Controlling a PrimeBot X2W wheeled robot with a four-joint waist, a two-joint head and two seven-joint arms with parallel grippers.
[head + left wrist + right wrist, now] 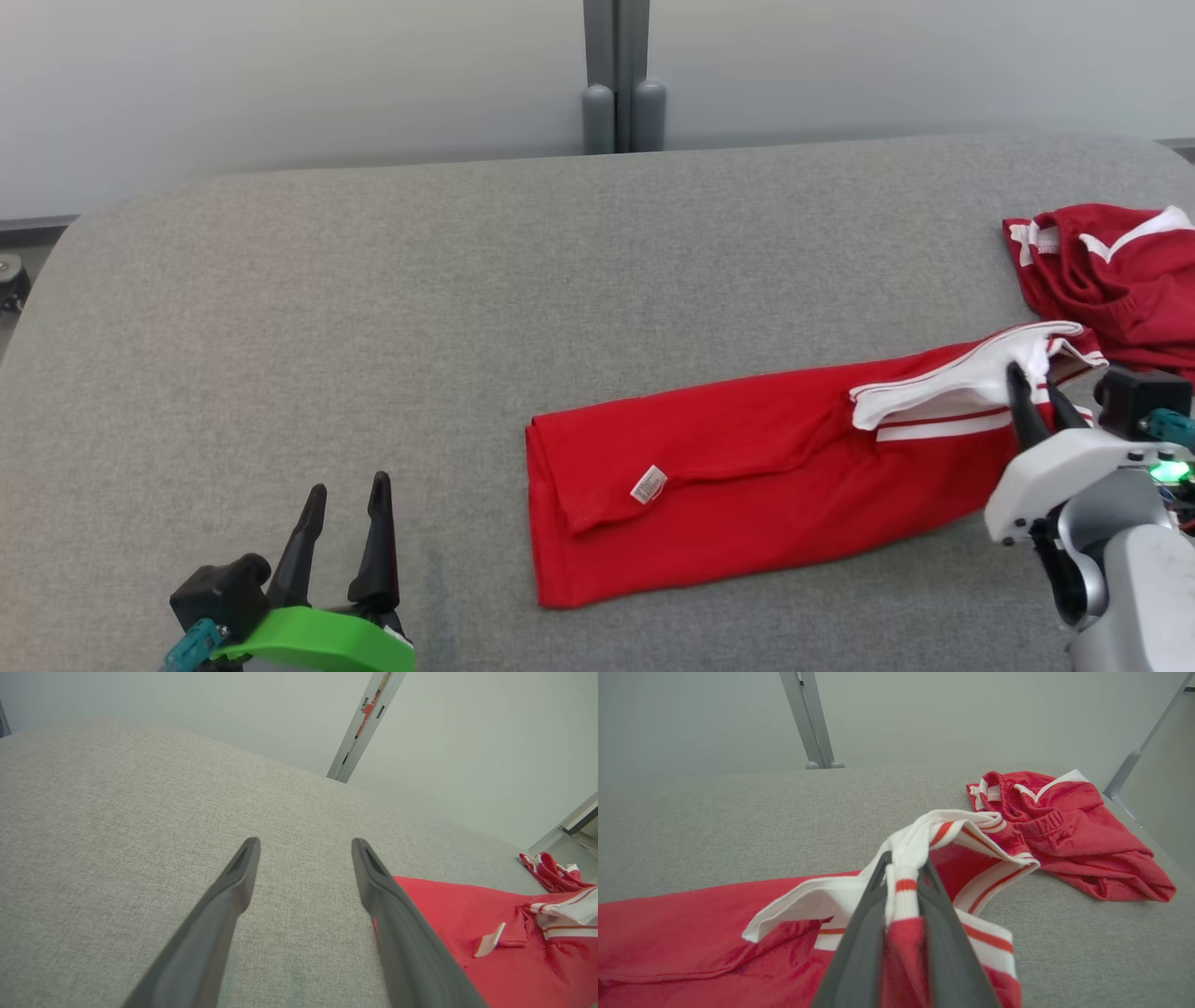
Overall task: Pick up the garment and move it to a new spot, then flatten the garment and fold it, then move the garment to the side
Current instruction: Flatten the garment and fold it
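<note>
The only label we find is a small white tag (649, 483) sewn to the garment (747, 467), near its folded left end. It carries dark print like a barcode, too small for us to read. In the left wrist view the tag (489, 946) stands up off the cloth.

The garment, red and folded into a long strip, lies across the right half of the bench (373, 280) and slants up toward its right end. At that end sits a white band (943, 392) with thin red stripes. Our right pincer (1032, 383) is closed on this band, and in the right wrist view the pincer (904, 868) pinches a raised bunch of the band between its two fingers, lifted off the red cloth below.

Our left pincer (348, 485) stands to the left of the garment, apart from it, with its fingers spread wide and nothing between them. It does not touch the bench.

Beyond the garment's right end, close to the band, lies a second red piece (1111, 271) with white trim, crumpled.

The bench is covered in grey woven fabric and has rounded corners. Behind the garment, past the far edge, rises a pale plain wall with a grey upright post (623, 93) ending in two rounded feet.
</note>
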